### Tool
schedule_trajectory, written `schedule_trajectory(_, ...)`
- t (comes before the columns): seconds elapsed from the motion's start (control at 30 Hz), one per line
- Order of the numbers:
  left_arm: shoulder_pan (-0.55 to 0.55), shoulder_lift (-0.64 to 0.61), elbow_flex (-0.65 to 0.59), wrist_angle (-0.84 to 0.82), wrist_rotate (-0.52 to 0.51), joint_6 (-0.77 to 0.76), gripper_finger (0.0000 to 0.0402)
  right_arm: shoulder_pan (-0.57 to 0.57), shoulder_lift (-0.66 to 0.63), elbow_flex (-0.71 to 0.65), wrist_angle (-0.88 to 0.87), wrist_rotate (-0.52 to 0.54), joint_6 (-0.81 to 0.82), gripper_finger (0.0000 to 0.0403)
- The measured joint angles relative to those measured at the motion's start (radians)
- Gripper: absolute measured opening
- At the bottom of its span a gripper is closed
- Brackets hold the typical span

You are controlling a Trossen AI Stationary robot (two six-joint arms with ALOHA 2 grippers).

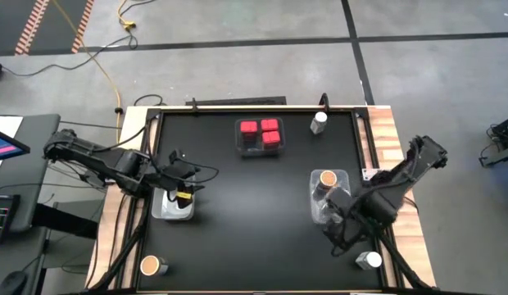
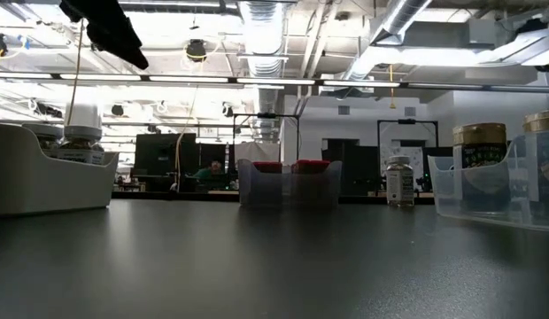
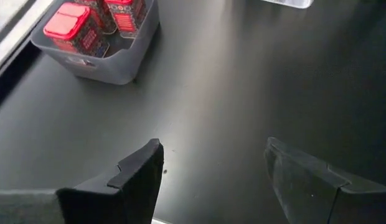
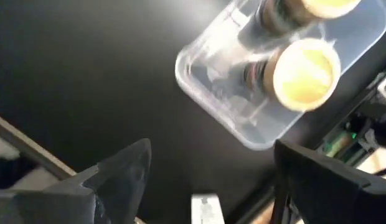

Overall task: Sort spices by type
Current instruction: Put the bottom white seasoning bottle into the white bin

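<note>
Three red square-topped spices [image 1: 260,131] stand in a clear bin [image 1: 258,149] at the far middle. A bin on the left [image 1: 160,209] holds a white-capped jar [image 2: 81,131]. My left gripper [image 1: 182,195] hangs open over it with nothing between its fingers [image 3: 140,171]. A bin on the right [image 1: 315,192] holds two tan-lidded jars [image 4: 303,71]. My right gripper [image 1: 337,223] hovers open at its near side, pointing down, empty. Loose on the table stand a white-capped jar [image 1: 319,122] at the far right, another [image 1: 369,260] at the near right, and a tan-lidded jar [image 1: 150,265] at the near left.
A raised rail [image 1: 238,107] runs around the black table top [image 1: 246,213], with wooden strips [image 1: 385,131] outside it. The middle of the table between the three bins is bare.
</note>
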Motion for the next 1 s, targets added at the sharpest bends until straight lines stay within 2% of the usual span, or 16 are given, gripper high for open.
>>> schedule_trajectory(0.13, 0.0, 0.0, 0.0, 0.001, 0.0, -0.05, 0.0267, 0.097, 0.0, -0.001, 0.018, -0.007, 0.036, 0.0372)
schedule_trajectory(0.3, 0.0, 0.0, 0.0, 0.001, 0.0, -0.135, 0.0267, 0.194, 0.001, -0.001, 0.022, -0.09, 0.074, 0.0372)
schedule_trajectory(0.43, 0.0, 0.0, 0.0, 0.001, 0.0, -0.181, 0.0267, 0.247, 0.0, -0.006, 0.019, -0.113, 0.14, 0.0372)
schedule_trajectory(0.7, 0.0, 0.0, 0.0, 0.001, 0.0, -0.199, 0.0267, 0.317, -0.031, -0.235, 0.31, -0.144, 0.23, 0.0372)
schedule_trajectory(1.0, 0.0, 0.0, 0.0, 0.0, -0.005, -0.199, 0.0267, 0.343, -0.032, -0.354, 0.365, -0.296, 0.203, 0.0372)
